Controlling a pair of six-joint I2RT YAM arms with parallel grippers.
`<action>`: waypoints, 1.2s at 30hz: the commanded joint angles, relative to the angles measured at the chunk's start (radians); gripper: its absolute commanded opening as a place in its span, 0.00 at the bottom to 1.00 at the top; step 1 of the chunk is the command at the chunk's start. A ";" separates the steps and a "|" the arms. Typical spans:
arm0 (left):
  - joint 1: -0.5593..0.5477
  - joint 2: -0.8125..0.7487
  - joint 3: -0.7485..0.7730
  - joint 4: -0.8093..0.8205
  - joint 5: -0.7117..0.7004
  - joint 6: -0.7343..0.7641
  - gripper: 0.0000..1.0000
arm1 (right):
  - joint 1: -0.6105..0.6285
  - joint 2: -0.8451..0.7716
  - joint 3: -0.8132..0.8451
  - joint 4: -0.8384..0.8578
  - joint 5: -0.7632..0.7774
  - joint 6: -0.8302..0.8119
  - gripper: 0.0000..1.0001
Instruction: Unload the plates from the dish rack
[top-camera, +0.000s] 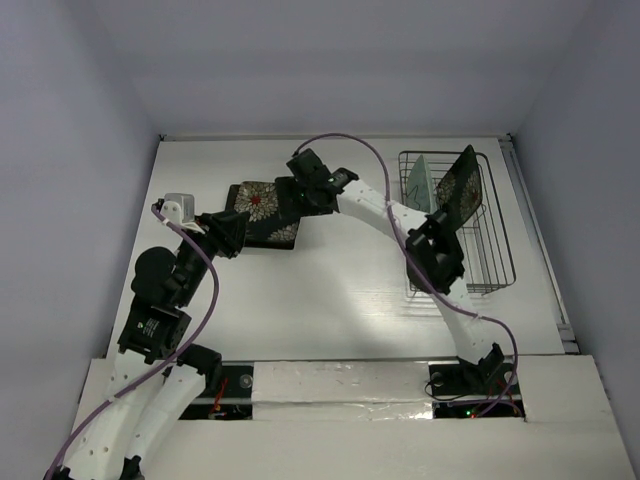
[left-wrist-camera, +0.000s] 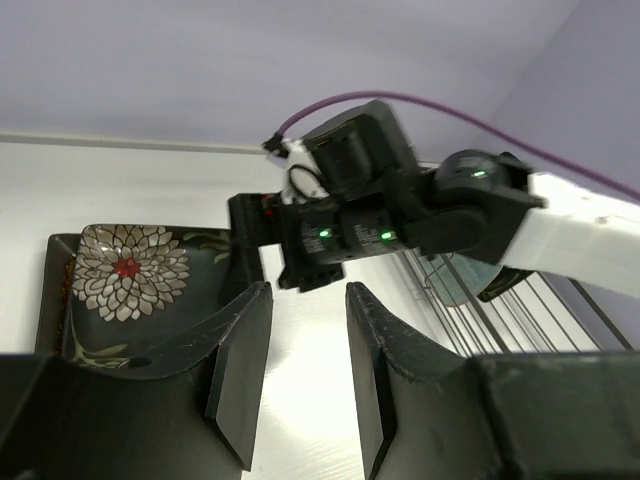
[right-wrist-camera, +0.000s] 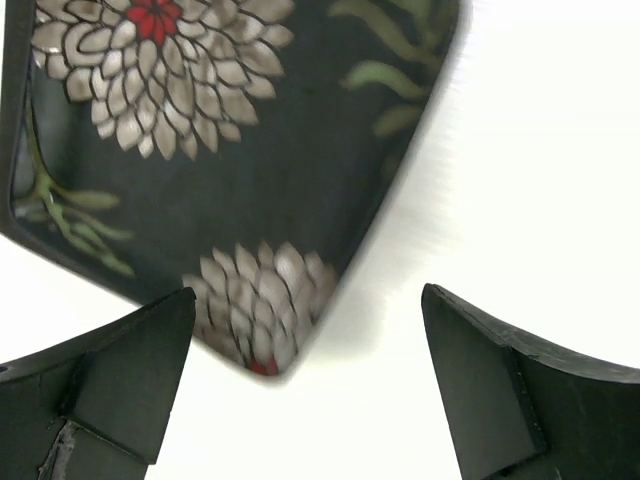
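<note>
A black plate with white-and-red flowers (top-camera: 262, 212) (left-wrist-camera: 125, 270) (right-wrist-camera: 220, 130) lies flat on the table, left of centre. My right gripper (top-camera: 290, 203) (right-wrist-camera: 308, 295) hangs wide open just above its near corner, with nothing between its fingers. My left gripper (top-camera: 237, 232) (left-wrist-camera: 307, 290) stands at the plate's left edge, its jaws partly apart over bare table. In the dish rack (top-camera: 492, 262) (left-wrist-camera: 520, 310) at the right, a second dark flowered plate (top-camera: 458, 190) leans upright. A pale mint-green plate (top-camera: 420, 182) (left-wrist-camera: 455, 282) stands beside it.
The right arm (top-camera: 400, 225) (left-wrist-camera: 470, 205) stretches from the rack across the table's middle to the plate. White walls enclose the table on three sides. A taped white ledge (top-camera: 340, 385) runs along the near edge by the arm bases.
</note>
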 joint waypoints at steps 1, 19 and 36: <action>0.005 -0.004 -0.005 0.036 0.007 0.000 0.33 | 0.011 -0.220 -0.041 0.046 0.090 -0.069 1.00; 0.005 0.036 -0.002 0.028 -0.038 -0.018 0.02 | -0.610 -0.988 -0.617 -0.001 0.393 -0.275 0.74; 0.005 0.047 -0.011 0.043 -0.013 -0.021 0.29 | -0.737 -0.702 -0.624 0.068 0.245 -0.376 0.44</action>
